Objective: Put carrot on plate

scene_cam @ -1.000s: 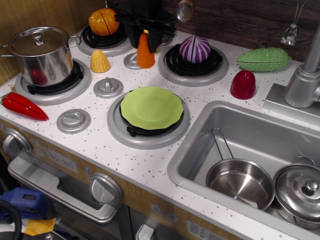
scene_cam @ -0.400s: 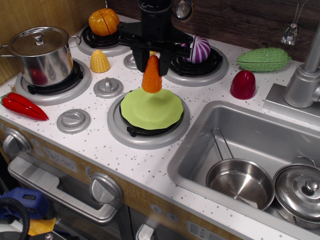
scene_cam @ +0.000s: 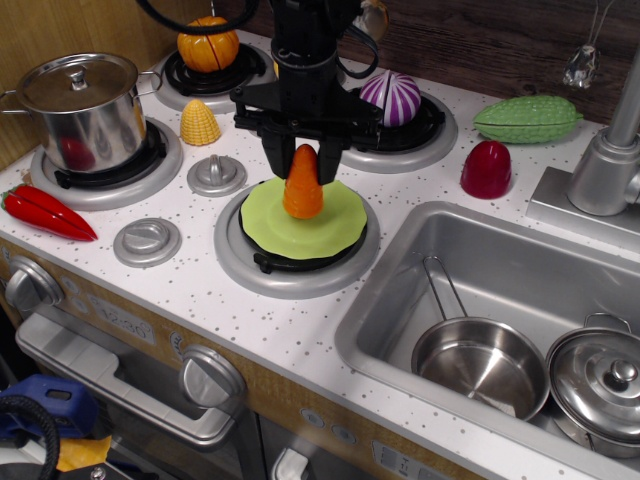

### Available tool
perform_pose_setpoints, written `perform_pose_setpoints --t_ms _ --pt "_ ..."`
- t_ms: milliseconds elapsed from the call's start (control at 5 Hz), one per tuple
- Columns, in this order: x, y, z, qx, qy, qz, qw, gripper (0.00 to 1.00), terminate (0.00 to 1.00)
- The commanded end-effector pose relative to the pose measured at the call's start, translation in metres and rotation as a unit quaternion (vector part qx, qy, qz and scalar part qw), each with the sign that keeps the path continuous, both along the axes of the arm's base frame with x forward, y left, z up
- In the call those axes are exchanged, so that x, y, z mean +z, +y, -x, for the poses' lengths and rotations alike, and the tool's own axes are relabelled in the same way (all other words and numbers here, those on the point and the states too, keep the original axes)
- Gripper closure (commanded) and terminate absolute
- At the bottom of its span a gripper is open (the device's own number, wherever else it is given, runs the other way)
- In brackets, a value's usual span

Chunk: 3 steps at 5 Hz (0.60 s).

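Note:
The orange carrot (scene_cam: 302, 184) stands upright, tip up, over the middle of the lime-green plate (scene_cam: 345, 222), which lies on the front burner. My black gripper (scene_cam: 303, 152) comes down from above and is shut on the carrot's upper part, one finger on each side. I cannot tell whether the carrot's base touches the plate.
A yellow corn cone (scene_cam: 200, 122) and a steel pot (scene_cam: 82, 108) stand to the left, a red pepper (scene_cam: 45, 212) at the far left. An orange pumpkin (scene_cam: 207, 43) and a purple onion (scene_cam: 392, 98) sit on the back burners. The sink (scene_cam: 520, 300) with pans is at the right.
My gripper has carried the carrot from the back of the stove forward and down, to over the plate's middle.

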State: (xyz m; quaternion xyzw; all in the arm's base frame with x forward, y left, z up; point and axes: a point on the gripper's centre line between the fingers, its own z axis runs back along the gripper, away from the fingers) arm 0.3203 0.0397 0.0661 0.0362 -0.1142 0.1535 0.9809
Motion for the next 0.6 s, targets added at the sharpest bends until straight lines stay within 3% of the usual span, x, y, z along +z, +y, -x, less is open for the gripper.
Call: perform_pose_setpoints --t_ms 0,200,400 --pt "0.015 -0.002 -0.0036 -0.004 -0.043 0.002 0.9991 0.0 0.0" --pt "0.015 -0.002 -0.0036 -0.004 -0.043 0.002 0.9991 0.0 0.0" --pt "0.015 -0.002 -0.0036 -0.004 -0.043 0.002 0.9991 0.0 1.0"
